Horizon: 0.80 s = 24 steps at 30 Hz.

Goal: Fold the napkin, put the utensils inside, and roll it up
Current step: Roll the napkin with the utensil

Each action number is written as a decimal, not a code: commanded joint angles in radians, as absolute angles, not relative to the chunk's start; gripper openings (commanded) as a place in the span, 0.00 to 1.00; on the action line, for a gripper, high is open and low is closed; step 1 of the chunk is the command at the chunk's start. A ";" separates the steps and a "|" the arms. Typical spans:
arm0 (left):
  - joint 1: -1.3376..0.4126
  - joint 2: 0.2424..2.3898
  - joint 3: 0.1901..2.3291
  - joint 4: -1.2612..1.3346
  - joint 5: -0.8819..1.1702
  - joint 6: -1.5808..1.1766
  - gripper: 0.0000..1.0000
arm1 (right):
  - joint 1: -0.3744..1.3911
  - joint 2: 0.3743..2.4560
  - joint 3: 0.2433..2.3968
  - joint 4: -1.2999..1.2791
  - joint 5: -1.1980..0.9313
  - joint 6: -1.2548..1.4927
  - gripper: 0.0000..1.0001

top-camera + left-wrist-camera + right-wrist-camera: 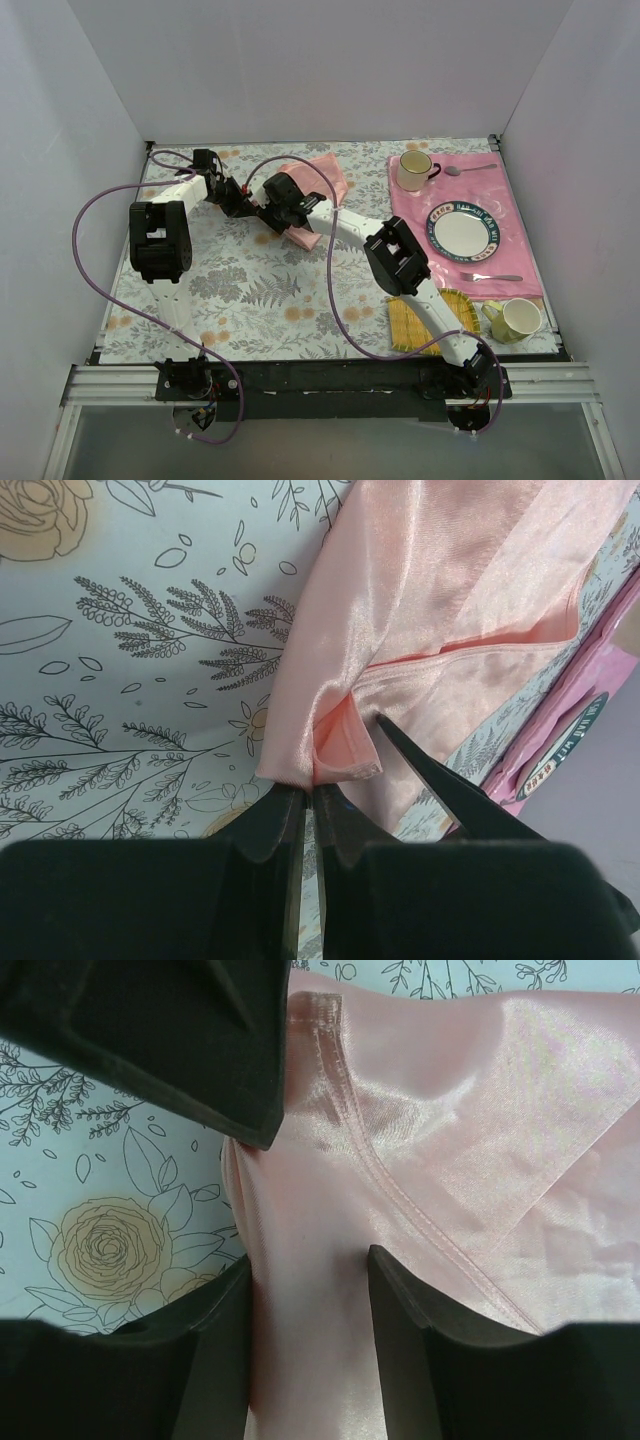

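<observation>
While both arms reach to twelve o'clock on the flowered tablecloth [260, 290], the top view shows the satin napkin [326, 180] rumpled there. Left wrist: the left gripper [308, 798] pinches its folded edge. Right wrist: the right gripper [308, 1290] gapes, jaws straddling the cloth.

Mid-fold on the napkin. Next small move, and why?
Probably lift the right tool straight up, clear of the napkin: its jaws stand open astride the cloth, gripping nothing, while the left tool is shut on a folded edge and could then carry the fold over.
</observation>
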State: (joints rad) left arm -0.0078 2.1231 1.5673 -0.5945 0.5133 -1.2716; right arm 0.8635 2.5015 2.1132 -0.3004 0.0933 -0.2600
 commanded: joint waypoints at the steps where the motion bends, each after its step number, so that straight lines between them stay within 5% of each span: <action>1: -0.002 2.079 1.586 -0.607 0.545 -1.262 0.00 | 0.856 2.579 2.098 -0.416 0.034 -0.222 0.50; 14: -0.002 2.091 1.578 -0.592 0.545 -1.256 0.00 | 0.854 2.511 2.115 -0.437 0.064 -0.238 0.61; 24: -0.002 2.097 1.551 -0.514 0.511 -1.212 0.00 | 0.815 2.304 2.100 -0.473 -0.181 -0.039 0.67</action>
State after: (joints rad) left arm -0.0074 2.1231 1.5631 -0.5777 0.5156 -1.2491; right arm 0.8360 2.4584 2.1265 -0.4385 -0.0387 -0.1509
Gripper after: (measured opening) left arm 0.050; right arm 0.670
